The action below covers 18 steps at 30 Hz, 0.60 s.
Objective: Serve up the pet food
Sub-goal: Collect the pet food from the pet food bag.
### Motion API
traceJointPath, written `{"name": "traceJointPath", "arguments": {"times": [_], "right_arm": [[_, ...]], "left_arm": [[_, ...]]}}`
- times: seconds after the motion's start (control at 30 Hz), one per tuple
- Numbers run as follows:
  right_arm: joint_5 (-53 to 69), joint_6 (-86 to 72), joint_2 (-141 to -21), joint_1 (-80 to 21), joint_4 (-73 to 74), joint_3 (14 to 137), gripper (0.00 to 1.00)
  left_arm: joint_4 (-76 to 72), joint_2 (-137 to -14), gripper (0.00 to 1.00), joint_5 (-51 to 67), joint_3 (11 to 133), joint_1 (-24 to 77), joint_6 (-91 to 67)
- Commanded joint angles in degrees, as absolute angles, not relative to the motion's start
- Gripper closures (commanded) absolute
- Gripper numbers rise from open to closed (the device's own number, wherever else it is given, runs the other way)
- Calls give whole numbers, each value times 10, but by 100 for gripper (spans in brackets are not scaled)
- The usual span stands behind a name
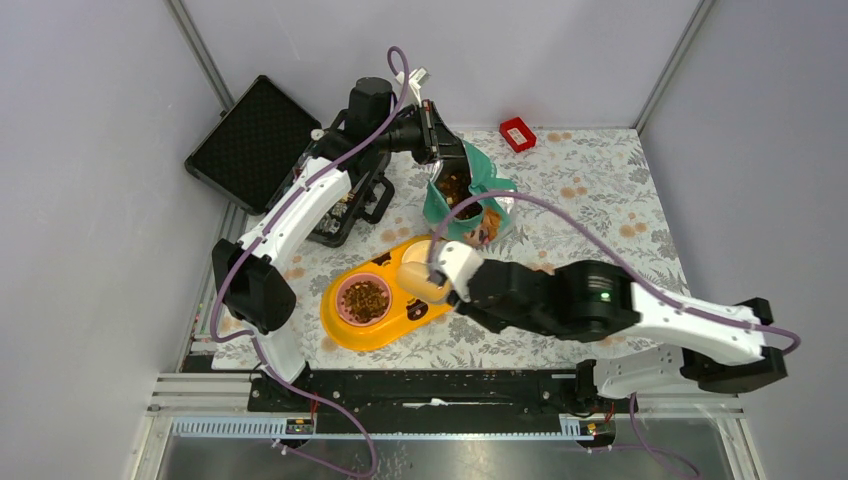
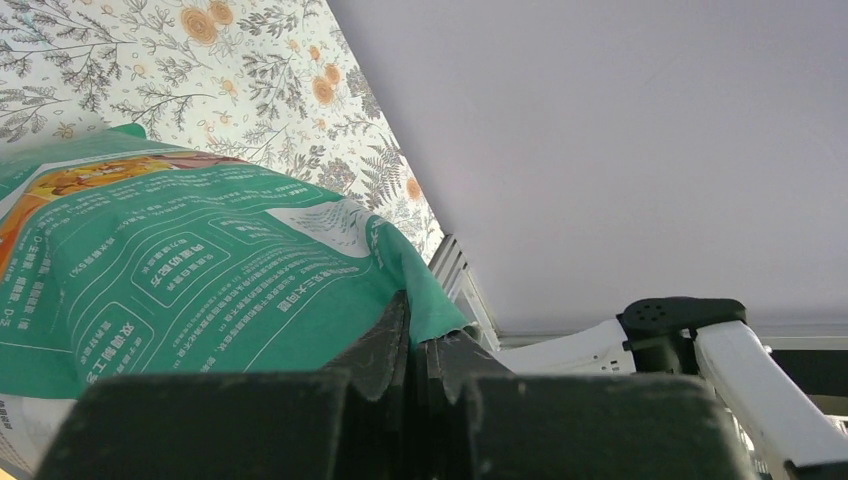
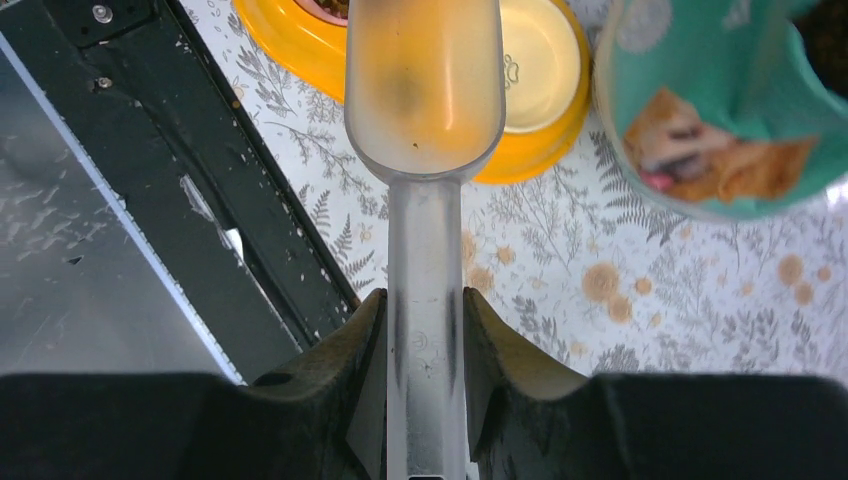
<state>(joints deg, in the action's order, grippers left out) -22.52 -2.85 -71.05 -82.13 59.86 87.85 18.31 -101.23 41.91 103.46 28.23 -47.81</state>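
Observation:
The teal-and-white pouch (image 1: 468,200) stands open at the back of the table, with brown kibble (image 1: 453,186) showing in its mouth. My left gripper (image 1: 437,130) is shut on the pouch's top edge (image 2: 425,300). My right gripper (image 3: 425,320) is shut on the handle of a clear plastic scoop (image 3: 423,85), which looks empty apart from a crumb. The scoop (image 1: 432,280) hovers over the right cup of the yellow double bowl (image 1: 385,330). The bowl's left pink cup holds kibble (image 1: 364,297).
An open black foam-lined case (image 1: 252,142) lies off the table at the back left. A small red box (image 1: 517,133) sits at the back edge. A black rail (image 1: 420,388) runs along the near edge.

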Motion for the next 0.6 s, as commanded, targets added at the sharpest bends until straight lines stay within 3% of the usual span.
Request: {"name": "traceJointPath", "arguments": {"times": [0.0, 0.27, 0.57], "right_arm": [[-260, -113, -647, -826, 673, 886, 100], [-353, -207, -601, -825, 769, 963, 100], [-336, -262, -563, -825, 723, 1003, 100]], "left_arm": [[65, -979, 100, 427, 1054, 264, -510], [61, -967, 100, 436, 1043, 276, -498], [94, -942, 100, 432, 1001, 331, -461]]}}
